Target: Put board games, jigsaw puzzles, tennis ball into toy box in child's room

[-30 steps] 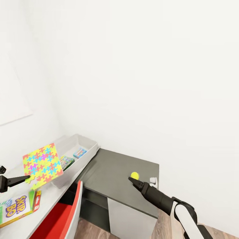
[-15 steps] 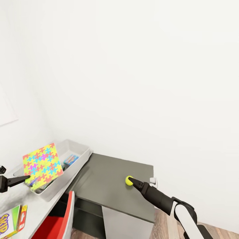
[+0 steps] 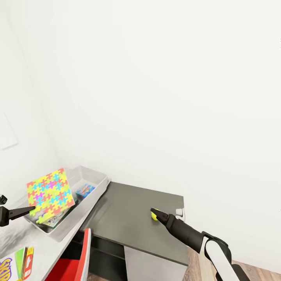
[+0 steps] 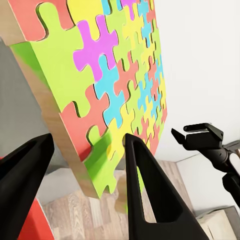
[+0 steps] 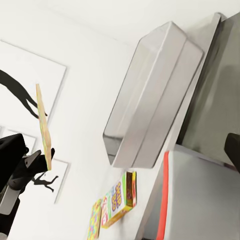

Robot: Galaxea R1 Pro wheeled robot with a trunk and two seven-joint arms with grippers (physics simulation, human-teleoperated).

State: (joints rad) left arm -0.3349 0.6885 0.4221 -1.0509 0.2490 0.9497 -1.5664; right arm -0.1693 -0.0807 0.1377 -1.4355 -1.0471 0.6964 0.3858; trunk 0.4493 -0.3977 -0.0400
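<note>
Puzzle held short of the toy box, ball beyond the right gripper

The left gripper pinches a jigsaw puzzle tilted in the air, not yet above the toy box. The right gripper only blocks the view of the tennis ball on the dark table section; its jaw width is unclear.

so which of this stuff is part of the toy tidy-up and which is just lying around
Job:
jigsaw puzzle held by left gripper
tennis ball on dark table
toy box
Skip-Bo box
table

Just there:
red chair
silhouette pictures
</note>
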